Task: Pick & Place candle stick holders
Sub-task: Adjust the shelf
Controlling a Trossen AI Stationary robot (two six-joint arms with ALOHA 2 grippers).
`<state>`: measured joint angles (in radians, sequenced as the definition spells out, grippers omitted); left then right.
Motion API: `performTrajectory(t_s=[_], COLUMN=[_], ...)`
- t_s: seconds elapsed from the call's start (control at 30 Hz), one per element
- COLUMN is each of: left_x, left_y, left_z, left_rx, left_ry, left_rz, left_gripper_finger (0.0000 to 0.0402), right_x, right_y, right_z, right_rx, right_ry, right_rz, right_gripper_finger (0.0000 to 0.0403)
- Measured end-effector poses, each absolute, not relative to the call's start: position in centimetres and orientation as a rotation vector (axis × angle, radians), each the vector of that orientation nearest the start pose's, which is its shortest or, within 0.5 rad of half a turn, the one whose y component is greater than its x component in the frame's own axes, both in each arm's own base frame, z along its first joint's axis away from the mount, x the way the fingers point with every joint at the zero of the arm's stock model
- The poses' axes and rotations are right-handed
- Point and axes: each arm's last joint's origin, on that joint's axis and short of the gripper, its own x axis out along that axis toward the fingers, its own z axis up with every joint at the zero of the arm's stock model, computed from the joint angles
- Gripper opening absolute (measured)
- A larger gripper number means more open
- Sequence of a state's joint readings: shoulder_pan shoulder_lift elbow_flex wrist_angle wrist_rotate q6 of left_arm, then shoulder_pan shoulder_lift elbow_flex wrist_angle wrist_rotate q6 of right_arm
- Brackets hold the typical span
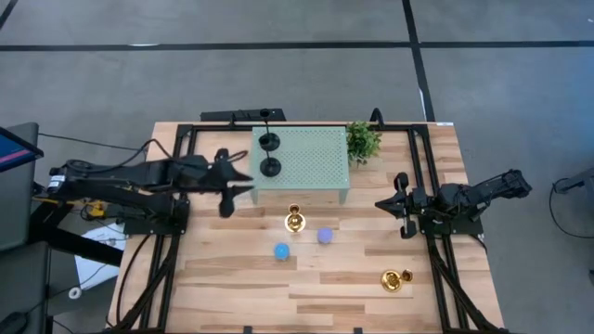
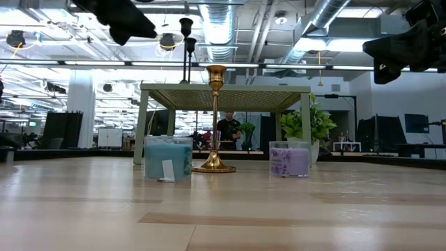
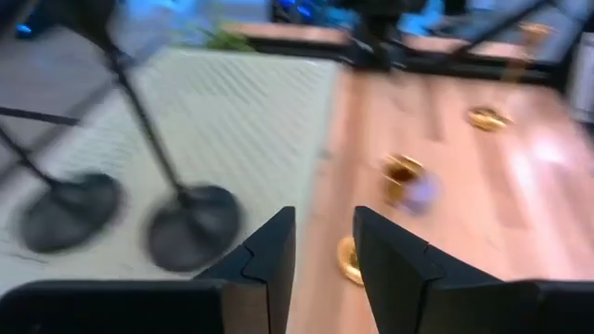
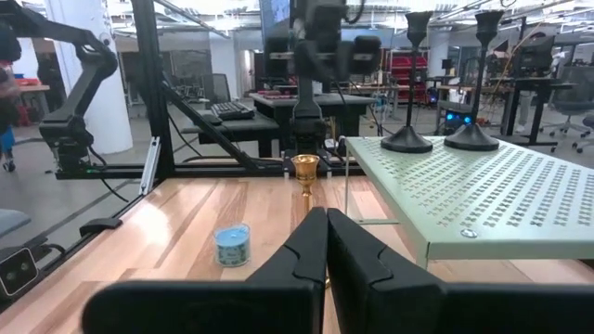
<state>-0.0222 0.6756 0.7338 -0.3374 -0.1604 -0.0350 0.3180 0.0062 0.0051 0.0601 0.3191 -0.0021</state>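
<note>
**Upright gold holder: position relative to the left gripper**

Item: gold candle stick holder, upright, standing on the bench just clear of the front edge of the green perforated stand. Its long axis is vertical, with a round base and a slim stem rising to the cup.

Nearest effector: left gripper, hovering above the stand's near-left corner, empty, its fingers parted by a narrow gap. The upright gold holder lies ahead of it, off to its right side and lower down. In the left wrist view the holder shows just beyond the fingertips, past the stand's edge.

Second effector: right gripper, fingers closed on nothing, waiting over the right of the bench. It is farther from the upright gold holder than the left gripper is.

Other task items:
- Two black candle stick holders stand upright on the stand, just ahead of the left gripper and close together.
- The second gold candle stick holder stands upright on the bench, well apart from the left gripper and nearer the right one.

Judgement: the left arm is better placed; a side approach across the vertical stem would suit.
</note>
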Motion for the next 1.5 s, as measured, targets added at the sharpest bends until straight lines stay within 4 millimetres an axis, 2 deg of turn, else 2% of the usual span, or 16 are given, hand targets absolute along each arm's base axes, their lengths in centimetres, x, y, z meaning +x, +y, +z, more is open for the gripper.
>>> performTrajectory(t_s=[0.17, 0.37, 0.63, 0.83, 1.03, 1.5], left_x=[14.4, 14.3, 11.9, 10.8, 11.0, 12.7], left_y=[-1.0, -2.8, -4.0, -3.8, -3.9, -4.6], left_z=[31.0, 30.1, 30.7, 28.6, 27.0, 26.3], left_rx=[-0.016, 0.011, 0.140, 0.203, 0.186, 0.215], left_ry=[0.309, 0.334, 0.284, 0.295, 0.328, 0.383], left_rz=[0.001, -0.100, -0.087, -0.045, -0.042, -0.043], left_gripper_finger=[0.0107, 0.0078, 0.0026, 0.0006, 0.0016, 0.0012], right_x=[9.4, 9.4, 9.4, 9.4, 9.4, 9.4], right_y=[2.1, 2.1, 2.1, 2.1, 2.2, 2.2], right_z=[17.1, 17.1, 17.1, 17.1, 17.1, 17.1], right_rx=[0.017, 0.019, 0.019, 0.019, 0.019, -0.013], right_ry=[-0.056, -0.056, -0.056, -0.057, -0.056, -0.057], right_rz=[-0.001, -0.001, -0.001, 0.000, 0.001, 0.002], right_gripper_finger=[0.0000, 0.0000, 0.0000, 0.0000, 0.0000, 0.0000])
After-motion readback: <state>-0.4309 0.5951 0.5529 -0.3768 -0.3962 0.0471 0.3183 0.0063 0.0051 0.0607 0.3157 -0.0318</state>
